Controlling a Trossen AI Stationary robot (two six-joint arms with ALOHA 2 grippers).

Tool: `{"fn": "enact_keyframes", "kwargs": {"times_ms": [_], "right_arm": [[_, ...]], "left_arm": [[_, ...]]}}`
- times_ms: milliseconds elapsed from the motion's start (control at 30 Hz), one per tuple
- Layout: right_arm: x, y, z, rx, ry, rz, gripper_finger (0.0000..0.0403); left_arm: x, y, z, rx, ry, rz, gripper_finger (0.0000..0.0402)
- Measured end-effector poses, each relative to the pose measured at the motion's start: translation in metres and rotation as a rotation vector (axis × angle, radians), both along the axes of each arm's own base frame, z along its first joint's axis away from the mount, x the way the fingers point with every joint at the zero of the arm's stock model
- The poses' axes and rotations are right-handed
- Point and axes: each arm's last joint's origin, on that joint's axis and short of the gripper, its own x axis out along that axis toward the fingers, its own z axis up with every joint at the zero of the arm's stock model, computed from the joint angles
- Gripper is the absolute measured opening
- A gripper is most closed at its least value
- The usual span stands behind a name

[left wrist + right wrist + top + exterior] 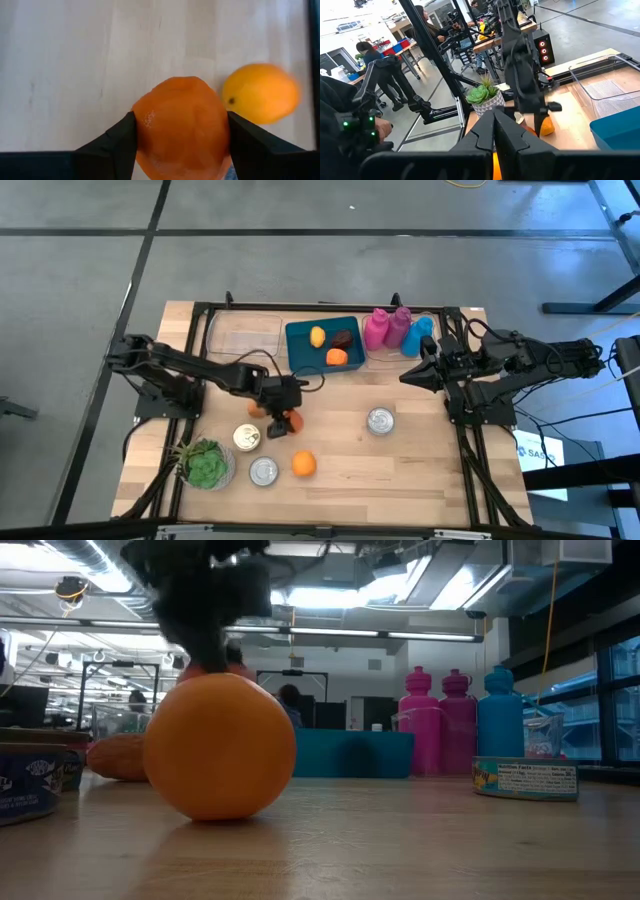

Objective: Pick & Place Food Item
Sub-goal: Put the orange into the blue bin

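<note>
My left gripper [290, 420] reaches over the table's middle left and is shut on a red-orange fruit [182, 132]. The same fruit [215, 668] peeks out under the blurred gripper in the low view. A second orange [303, 464] lies on the wood nearer the front edge, beside the held fruit in the left wrist view [260, 92]. A blue bin [300, 332] at the back holds a yellow, a dark and an orange food item. My right gripper [405, 377] hangs shut and empty at the right, above the table. My left gripper pinches the red-orange fruit between its two fingers [117, 142], one on each of the fruit's opposite sides [142, 120]. The fingers slant down toward the table. The fruit is lifted clear of the wood.
Three cans stand about: two at the front left [246, 437], [263, 471] and one right of centre [380, 420]. A potted plant [205, 463] is at the front left, a brown item [257, 409] beside the left gripper. A clear tub [245, 335] and pink and blue bottles [398, 328] line the back.
</note>
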Motion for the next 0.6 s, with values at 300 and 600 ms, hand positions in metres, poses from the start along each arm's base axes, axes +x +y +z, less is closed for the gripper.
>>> {"fn": "enact_keyframes", "kwargs": {"times_ms": [300,600], "right_arm": [[0.0,-0.001,0.0,-0.01,-0.004,-0.034,0.0009],[0.0,-0.001,0.0,-0.01,-0.005,-0.033,0.0009]], "left_arm": [[-0.004,0.027,0.066,0.066,-0.21,0.059,0.0215],[-0.014,0.1,0.099,0.2,-0.319,0.245,0.0214]]}}
